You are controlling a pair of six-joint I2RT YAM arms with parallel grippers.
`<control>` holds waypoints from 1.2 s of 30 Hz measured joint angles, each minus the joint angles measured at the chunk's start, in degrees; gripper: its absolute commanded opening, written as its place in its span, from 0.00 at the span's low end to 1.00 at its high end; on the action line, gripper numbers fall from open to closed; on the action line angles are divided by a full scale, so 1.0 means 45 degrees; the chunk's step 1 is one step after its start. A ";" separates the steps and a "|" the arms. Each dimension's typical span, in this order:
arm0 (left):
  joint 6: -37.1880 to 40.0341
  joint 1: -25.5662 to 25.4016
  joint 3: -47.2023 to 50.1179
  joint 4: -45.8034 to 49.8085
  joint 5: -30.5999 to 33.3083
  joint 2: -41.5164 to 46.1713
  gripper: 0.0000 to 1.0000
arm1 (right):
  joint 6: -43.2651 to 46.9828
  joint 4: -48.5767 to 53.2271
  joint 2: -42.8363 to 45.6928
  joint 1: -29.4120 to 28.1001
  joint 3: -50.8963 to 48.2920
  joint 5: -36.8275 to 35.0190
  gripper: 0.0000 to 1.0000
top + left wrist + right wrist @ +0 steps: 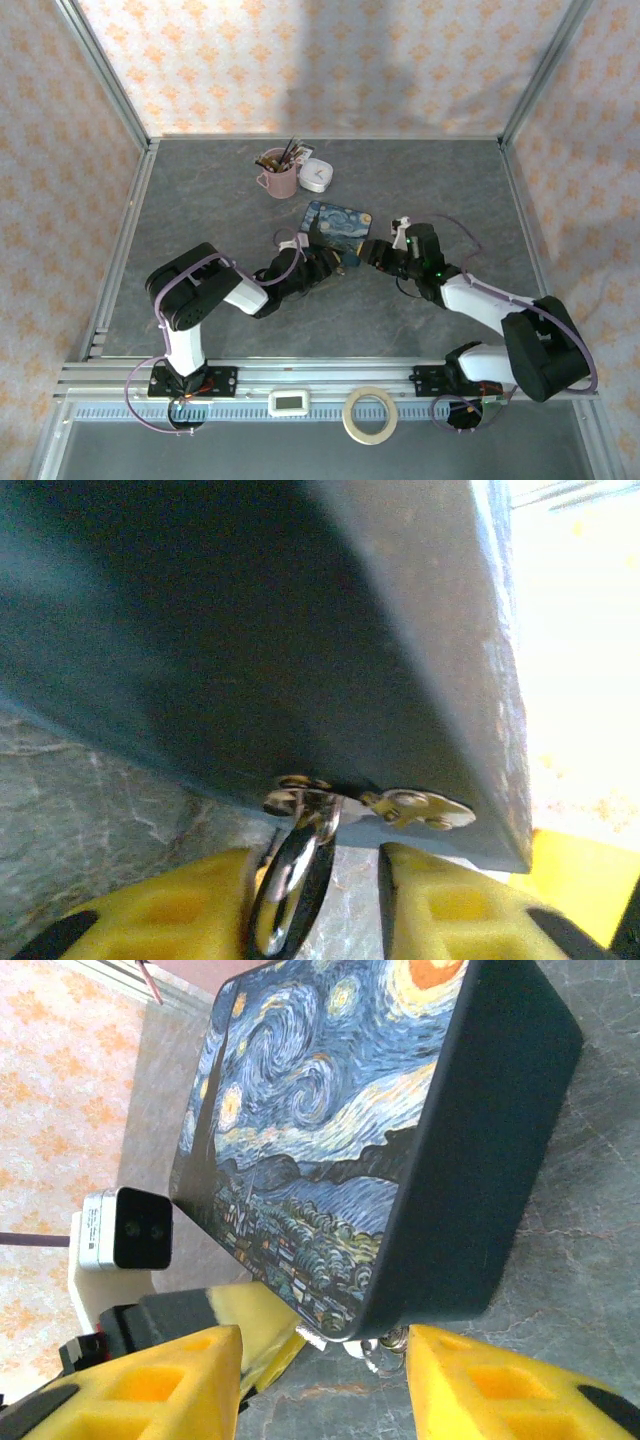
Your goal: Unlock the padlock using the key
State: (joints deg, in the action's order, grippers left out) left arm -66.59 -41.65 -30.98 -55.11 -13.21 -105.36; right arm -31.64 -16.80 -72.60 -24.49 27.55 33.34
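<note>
- The key (420, 808) is lying on the desk (90, 810), tucked right against the bottom edge of the blue tin (250, 630), just ahead of the left fingers (440, 905).
- The padlock (298, 870) is only showing me a shiny curved loop, standing between those fingers and leaning on one. The body's hidden, so I'm guessing that loop is the shackle.
- Left fingers are sitting parted with a gap beside the loop, so they're not clamping anything. Right fingers (150, 1385) are hanging wide apart too, nothing between them, pointing at the tin's near corner.
- Handling-wise, I'm betting both bits are light, stiff, slippery metal that's going to skate or twist if pinched off-centre.
- I'd be taking the padlock by its flat body, not the round shackle, and the key by its bow, leaving the blade free.
- The tin crowding the key is probably making a clean pinch fiddly.
</note>
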 measured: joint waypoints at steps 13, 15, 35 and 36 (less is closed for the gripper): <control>-0.0238 0.0180 0.0724 -0.0068 0.0102 0.0743 0.62 | 0.0389 0.0335 0.0005 -0.0301 0.0209 -0.0481 0.46; -0.0311 0.0165 0.0797 -0.0238 0.0170 0.0714 0.63 | 0.0423 0.0364 0.0005 -0.0301 0.0209 -0.0525 0.46; -0.0204 0.0146 0.1554 0.0233 0.2375 0.1826 0.65 | 0.1948 0.1404 -0.0248 -0.2540 0.0899 -0.1132 0.42; -0.0189 0.0316 0.1768 0.0335 0.2375 0.2210 0.66 | 0.2045 0.1549 -0.0544 -0.2754 0.1093 -0.1321 0.43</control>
State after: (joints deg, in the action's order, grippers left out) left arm -67.44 -40.23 -23.03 -53.60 -2.52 -95.42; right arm -22.44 -9.82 -75.05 -36.88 32.47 27.40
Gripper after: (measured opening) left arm 0.645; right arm 0.417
